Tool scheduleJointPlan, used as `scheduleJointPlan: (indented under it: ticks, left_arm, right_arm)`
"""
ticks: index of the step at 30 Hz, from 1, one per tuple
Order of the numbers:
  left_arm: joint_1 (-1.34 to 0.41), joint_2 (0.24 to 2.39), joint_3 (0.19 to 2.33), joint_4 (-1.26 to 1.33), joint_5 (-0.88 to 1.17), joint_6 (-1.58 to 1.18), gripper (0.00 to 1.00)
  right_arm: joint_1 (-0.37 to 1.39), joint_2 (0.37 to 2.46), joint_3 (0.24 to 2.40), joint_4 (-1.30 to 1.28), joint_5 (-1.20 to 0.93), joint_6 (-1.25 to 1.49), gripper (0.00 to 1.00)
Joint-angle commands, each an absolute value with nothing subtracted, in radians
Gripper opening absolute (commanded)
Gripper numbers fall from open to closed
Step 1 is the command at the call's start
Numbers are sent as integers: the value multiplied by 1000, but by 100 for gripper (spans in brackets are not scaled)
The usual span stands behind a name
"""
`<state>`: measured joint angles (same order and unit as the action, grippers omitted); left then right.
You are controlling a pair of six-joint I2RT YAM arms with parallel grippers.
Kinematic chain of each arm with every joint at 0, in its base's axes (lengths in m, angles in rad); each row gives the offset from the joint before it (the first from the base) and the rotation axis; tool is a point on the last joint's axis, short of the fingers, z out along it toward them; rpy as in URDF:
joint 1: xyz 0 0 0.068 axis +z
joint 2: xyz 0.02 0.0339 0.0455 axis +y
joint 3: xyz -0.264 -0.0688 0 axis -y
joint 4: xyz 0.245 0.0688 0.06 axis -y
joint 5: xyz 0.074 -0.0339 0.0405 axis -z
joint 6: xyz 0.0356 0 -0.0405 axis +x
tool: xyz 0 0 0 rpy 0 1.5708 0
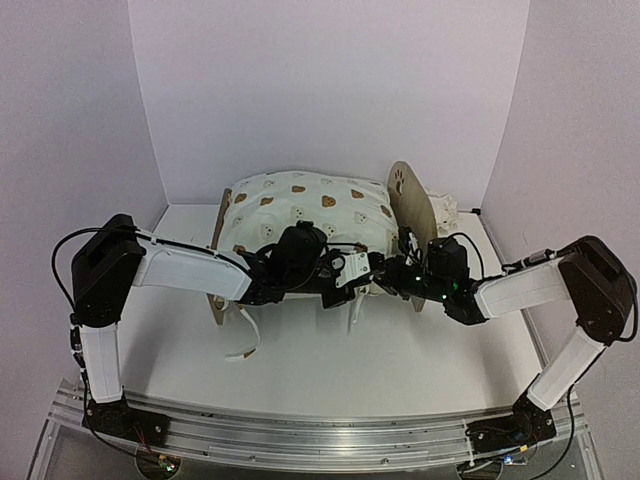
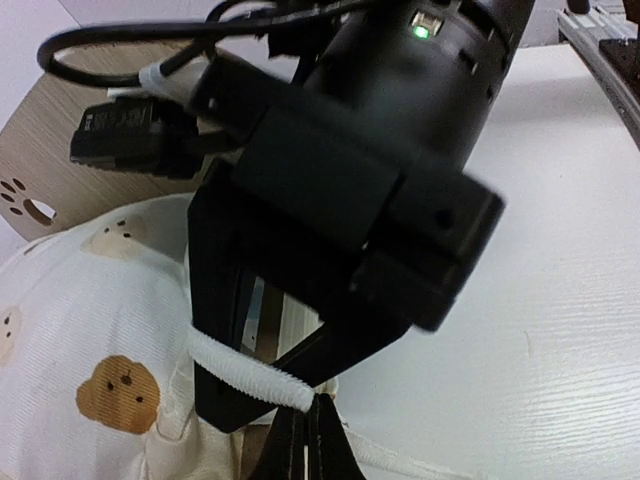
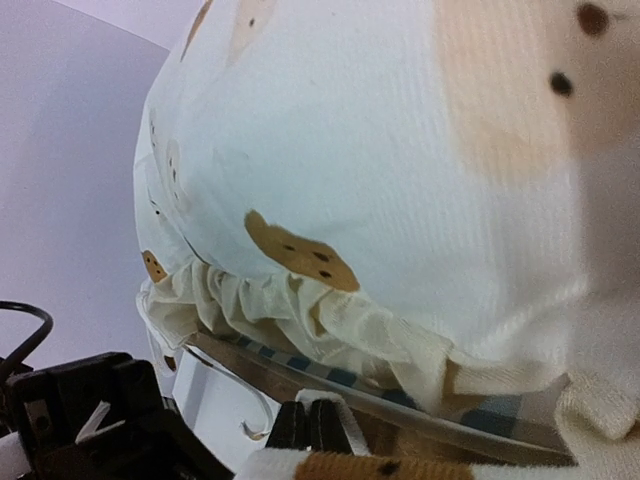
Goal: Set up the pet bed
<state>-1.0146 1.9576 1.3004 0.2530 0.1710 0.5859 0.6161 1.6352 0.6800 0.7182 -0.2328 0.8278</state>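
We judge the cushion [image 1: 300, 205] soft, light and floppy, best gripped at its frilled 6 o'clock edge; the left gripper [image 2: 305, 445] pinches a white tie [image 2: 245, 372], and the right gripper [image 3: 312, 425] is pressed together.

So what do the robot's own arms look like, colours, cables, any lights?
Both have white box-shaped links between bulky black joints: left arm, right arm. Thin black cables loop along them, and a small green light glows on the right arm's black wrist housing.
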Motion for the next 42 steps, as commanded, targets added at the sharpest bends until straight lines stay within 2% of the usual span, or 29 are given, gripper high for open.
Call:
scheduleJointPlan:
  ticks: [1,13,15,34,38,42]
  left_arm:
    - [-1023,1890,1350,240,217,547,0]
    - [-1010,1941,1296,263,182,616,0]
    - [-1009,1942,1293,261,190,636,3]
    - [-1003,1780,1177,193,206,794,55]
    - [-961,1720,1138,219,266,826,55]
    - [-906,1701,1133,270,340,859,48]
  right_arm:
    - [611,1658,751,761,-242,823,0]
    - [608,1725,756,765,-261,835,0]
    - [609,1731,759,768,-263,839,0]
    - [608,1737,716,779,-246,834,0]
    - [608,1739,719,779,-251,835,0]
    - [608,1741,724,779,-260,833,0]
